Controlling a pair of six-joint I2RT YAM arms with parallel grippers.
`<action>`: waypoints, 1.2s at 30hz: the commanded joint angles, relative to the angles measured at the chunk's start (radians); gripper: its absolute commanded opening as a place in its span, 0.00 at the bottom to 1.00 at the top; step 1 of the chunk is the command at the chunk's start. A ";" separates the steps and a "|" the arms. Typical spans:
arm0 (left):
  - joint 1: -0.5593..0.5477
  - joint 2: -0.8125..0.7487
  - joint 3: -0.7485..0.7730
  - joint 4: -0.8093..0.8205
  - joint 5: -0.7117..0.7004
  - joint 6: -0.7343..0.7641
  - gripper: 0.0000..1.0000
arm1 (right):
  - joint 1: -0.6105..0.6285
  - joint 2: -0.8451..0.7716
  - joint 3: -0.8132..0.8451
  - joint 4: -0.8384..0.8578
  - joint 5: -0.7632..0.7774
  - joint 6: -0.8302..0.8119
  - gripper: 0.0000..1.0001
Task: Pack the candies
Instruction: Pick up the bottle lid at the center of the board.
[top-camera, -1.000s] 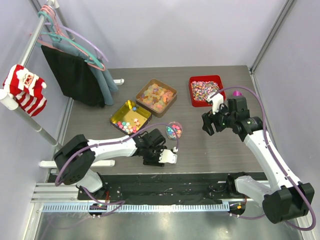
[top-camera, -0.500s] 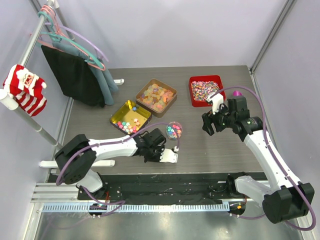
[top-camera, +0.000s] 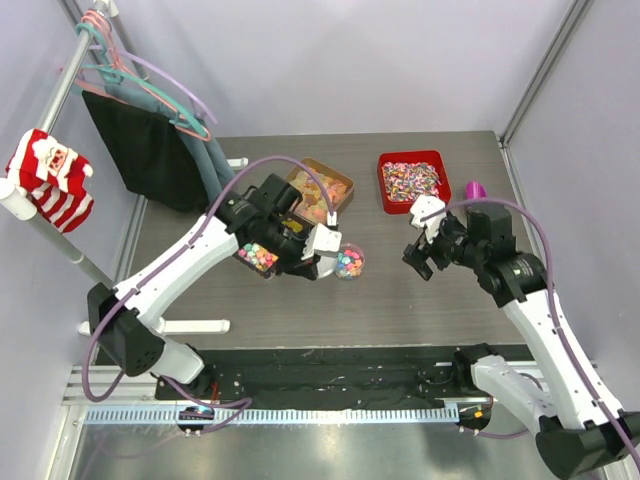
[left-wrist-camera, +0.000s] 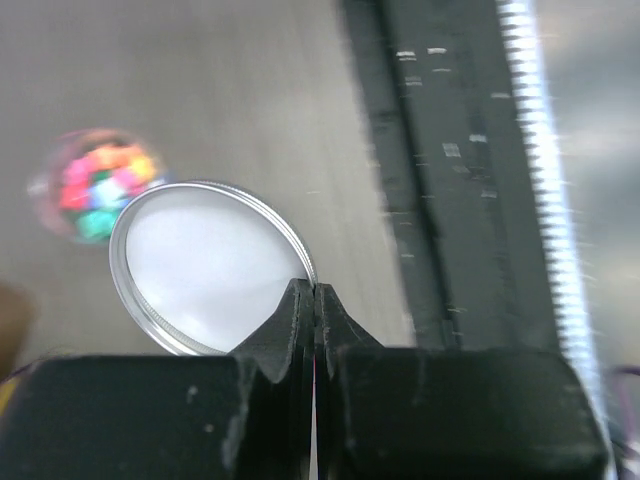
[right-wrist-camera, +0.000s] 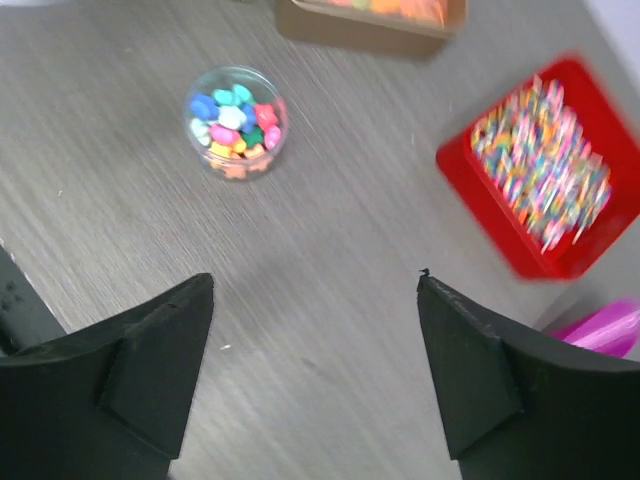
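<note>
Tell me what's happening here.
The left end effector is shut on a round metal lid, holding it near the small clear jar of colourful candies. The lid is not yet on the jar. The right end effector hangs open over the table beside the jar, holding nothing.

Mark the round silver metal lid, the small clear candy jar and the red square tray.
round silver metal lid (left-wrist-camera: 200, 265), left wrist view, middle of its flat face.
small clear jar of mixed-colour candies (right-wrist-camera: 236, 71), right wrist view, its rim.
red square tray (right-wrist-camera: 458, 170), right wrist view, bare left corner.
</note>
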 joint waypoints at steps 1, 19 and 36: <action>-0.001 0.116 0.099 -0.357 0.221 0.127 0.00 | 0.039 0.012 0.104 -0.053 -0.172 -0.270 0.93; 0.013 0.285 0.332 -0.607 0.350 0.212 0.00 | 0.362 0.187 0.160 -0.004 -0.132 -0.417 0.88; 0.013 0.320 0.335 -0.609 0.368 0.195 0.00 | 0.485 0.264 0.141 0.108 -0.011 -0.373 0.31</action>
